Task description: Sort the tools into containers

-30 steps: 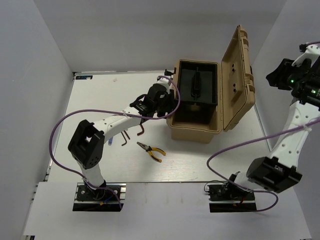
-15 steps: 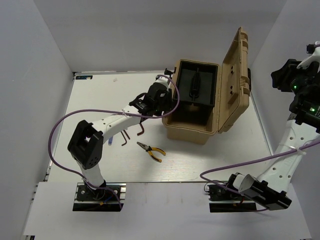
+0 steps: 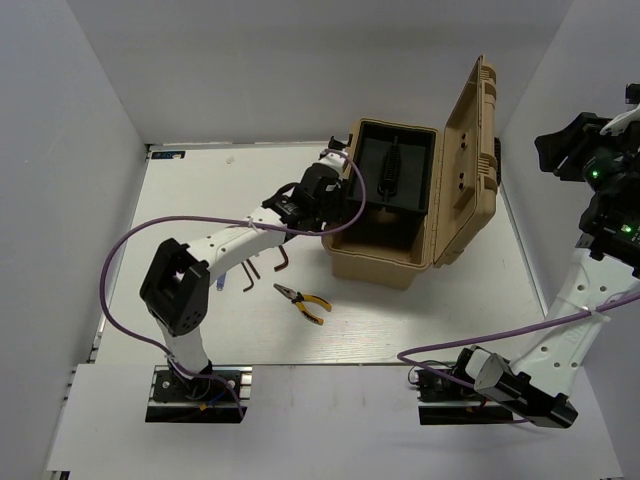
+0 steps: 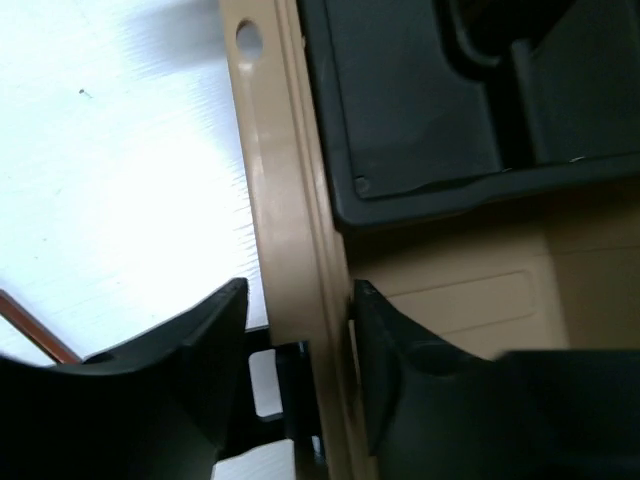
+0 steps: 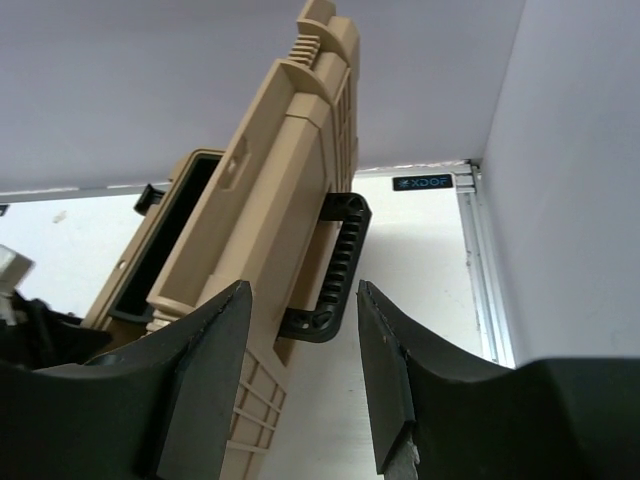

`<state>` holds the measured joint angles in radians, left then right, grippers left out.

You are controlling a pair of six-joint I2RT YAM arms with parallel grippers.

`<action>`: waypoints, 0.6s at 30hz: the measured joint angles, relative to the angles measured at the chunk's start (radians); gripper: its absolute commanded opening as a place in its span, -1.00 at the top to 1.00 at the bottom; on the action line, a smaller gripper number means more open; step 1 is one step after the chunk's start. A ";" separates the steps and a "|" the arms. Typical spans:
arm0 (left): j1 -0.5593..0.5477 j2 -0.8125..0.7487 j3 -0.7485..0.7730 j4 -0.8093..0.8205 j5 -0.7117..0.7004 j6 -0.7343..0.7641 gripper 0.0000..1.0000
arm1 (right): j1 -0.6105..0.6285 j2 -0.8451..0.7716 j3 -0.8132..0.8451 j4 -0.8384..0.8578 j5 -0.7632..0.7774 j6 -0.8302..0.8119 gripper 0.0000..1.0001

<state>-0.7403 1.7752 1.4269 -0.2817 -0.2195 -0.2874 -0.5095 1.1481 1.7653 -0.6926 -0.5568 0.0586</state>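
The left hand (image 4: 298,290) is set astride the left wall of the open toolbox (image 3: 385,262), one finger outside and one inside. Whether the wall is actually pinched cannot be told. The right hand (image 5: 303,288) is held half open and empty, raised beside the upright lid (image 3: 465,170), while yellow-handled pliers (image 3: 302,300) and hex keys (image 3: 268,268) are seen lying on the counter (image 3: 200,200) near the toolbox.

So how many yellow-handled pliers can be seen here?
1. The pliers lie on the table by the open toolbox's near left corner. More may be hidden inside it or under the left arm.
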 measured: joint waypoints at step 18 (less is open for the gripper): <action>-0.014 0.084 0.084 -0.110 -0.054 0.042 1.00 | 0.000 -0.008 0.000 0.002 -0.073 0.048 -0.06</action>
<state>-0.7547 1.8587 1.5105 -0.3916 -0.2733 -0.2451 -0.5095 1.1397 1.7649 -0.6910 -0.6296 0.1066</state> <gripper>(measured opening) 0.467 0.529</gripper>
